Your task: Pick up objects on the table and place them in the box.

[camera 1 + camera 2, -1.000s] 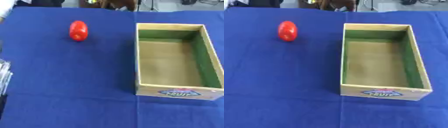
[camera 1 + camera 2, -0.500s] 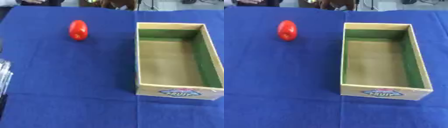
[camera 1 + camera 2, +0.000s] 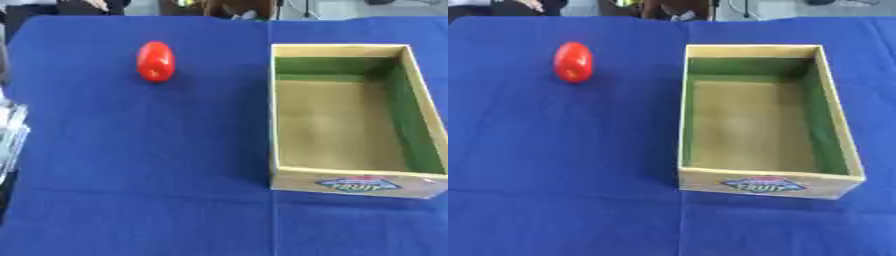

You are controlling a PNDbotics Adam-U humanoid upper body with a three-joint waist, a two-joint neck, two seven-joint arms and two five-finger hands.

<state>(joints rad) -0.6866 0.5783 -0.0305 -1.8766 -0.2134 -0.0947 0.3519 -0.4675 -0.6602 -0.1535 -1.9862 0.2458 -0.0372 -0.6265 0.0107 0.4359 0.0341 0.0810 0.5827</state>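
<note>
Only the hand has moved a little: the glossy red oval fruit [image 3: 155, 61] lies on blue cloth [image 3: 131, 175] beyond what may be the left hand [image 3: 9, 135], grip impossible to tell, open wooden box [image 3: 341, 49] farther right still unfilled

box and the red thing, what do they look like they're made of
Box: probably light wood or plywood, matte pale walls, green inner lining, a printed fruit label in front. Red tomato-like object: smooth and glossy with a highlight, possibly plastic or real; the look leaves it open.
</note>
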